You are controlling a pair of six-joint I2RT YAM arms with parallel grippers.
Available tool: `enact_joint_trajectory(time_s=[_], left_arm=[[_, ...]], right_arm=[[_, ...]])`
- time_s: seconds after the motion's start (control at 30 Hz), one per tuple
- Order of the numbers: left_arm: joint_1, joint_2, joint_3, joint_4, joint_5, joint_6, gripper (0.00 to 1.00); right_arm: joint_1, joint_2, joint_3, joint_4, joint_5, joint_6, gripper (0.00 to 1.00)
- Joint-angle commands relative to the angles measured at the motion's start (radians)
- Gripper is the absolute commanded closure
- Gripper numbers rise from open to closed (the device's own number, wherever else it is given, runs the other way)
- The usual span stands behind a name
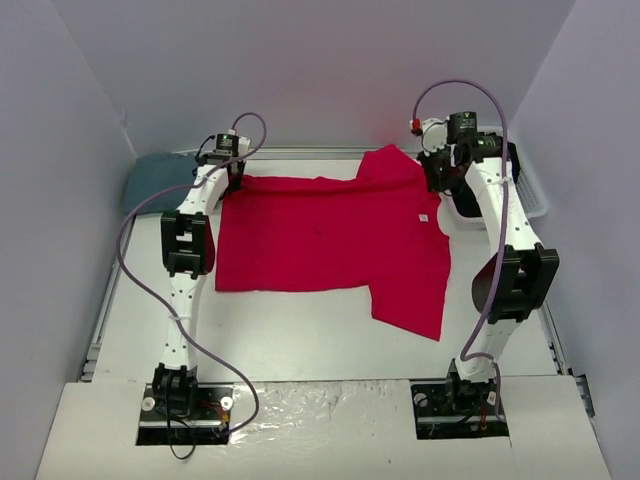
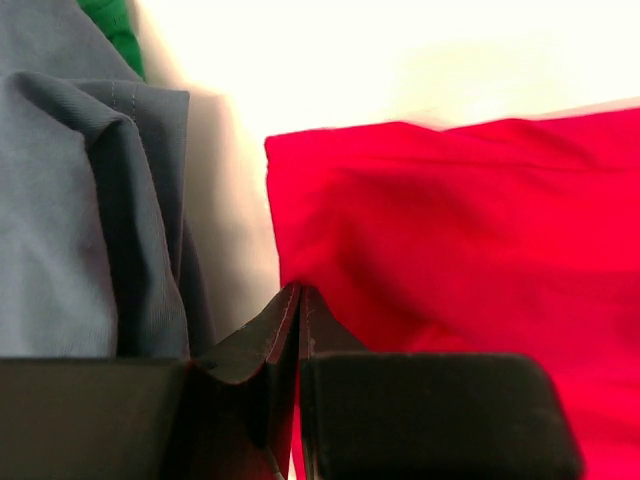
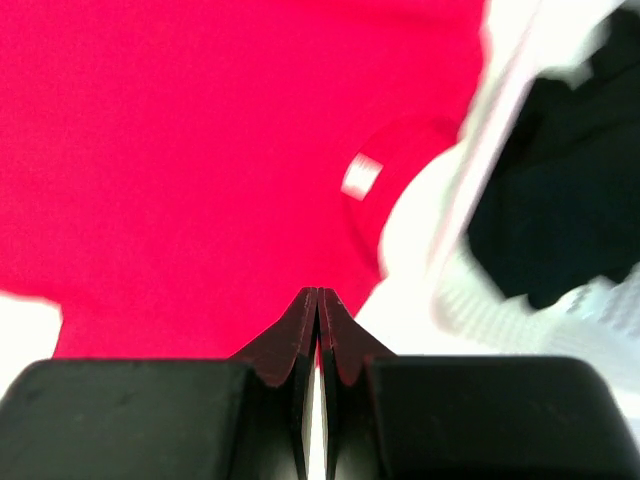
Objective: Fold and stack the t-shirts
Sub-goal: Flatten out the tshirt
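Left gripper (image 2: 299,295) clenched, its fingertips pressed together at the far-left corner of the red t-shirt (image 1: 320,245). A thin fold of cloth may be caught between them, but the wrist view is too tight to tell. Right gripper (image 3: 318,298) likewise clenched, with nothing seen between its tips, above the far-right side of the red t-shirt near the collar, where the small white neck label (image 3: 362,175) shows only as a blur. The red t-shirt lies spread flat on the table (image 1: 300,340), one sleeve angled toward the arm bases. Left of it sits a bunched blue-grey t-shirt (image 2: 70,200), cut off by the wrist view's edge. A scrap of green (image 2: 112,30) beyond it cannot be identified. Right of the red t-shirt, a white basket (image 1: 533,195) holds a black t-shirt (image 3: 560,190), largely hidden behind the right arm.
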Motion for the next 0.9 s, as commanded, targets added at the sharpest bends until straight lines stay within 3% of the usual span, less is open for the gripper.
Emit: enact_joint_trajectory(time_s=[0.0, 0.5, 0.87], left_arm=[[0.010, 0.005, 0.083, 0.017, -0.021, 0.022, 0.98], [0.008, 0.085, 0.165, 0.033, -0.021, 0.004, 0.98], [0.016, 0.134, 0.205, 0.114, -0.075, 0.016, 0.98]], right_arm=[[0.004, -0.043, -0.104, -0.114, -0.055, -0.023, 1.00], [-0.010, -0.080, -0.230, -0.142, -0.012, -0.056, 1.00], [-0.007, -0.043, -0.209, -0.145, -0.001, -0.059, 1.00]])
